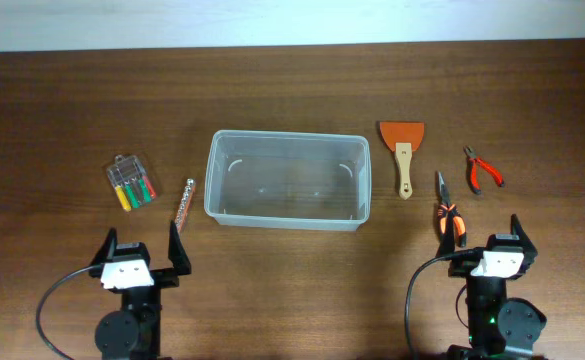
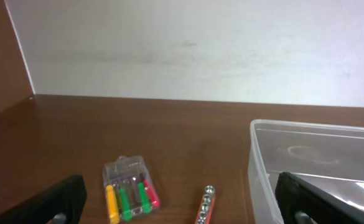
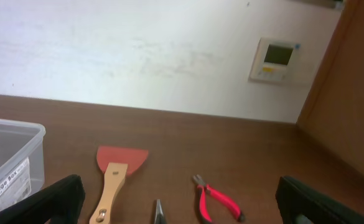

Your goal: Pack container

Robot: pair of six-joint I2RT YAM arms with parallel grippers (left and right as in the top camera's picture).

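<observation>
The large clear container (image 1: pixel 288 180) stands empty at the table's middle; its corner shows in the left wrist view (image 2: pixel 262 162) and in the right wrist view (image 3: pixel 20 162). My left gripper (image 1: pixel 142 248) is open and empty at the front left, short of the screwdriver case (image 1: pixel 131 181) and the socket rail (image 1: pixel 183 203). My right gripper (image 1: pixel 477 238) is open and empty at the front right, near the orange-handled needle-nose pliers (image 1: pixel 448 213). The scraper (image 1: pixel 402 152) and red cutters (image 1: pixel 482 168) lie right of the container.
In the left wrist view the screwdriver case (image 2: pixel 129 188) and socket rail (image 2: pixel 206 204) lie ahead between the fingers. In the right wrist view the scraper (image 3: pixel 114 177), pliers tip (image 3: pixel 158 211) and red cutters (image 3: pixel 216 199) lie ahead. A white wall stands behind the table.
</observation>
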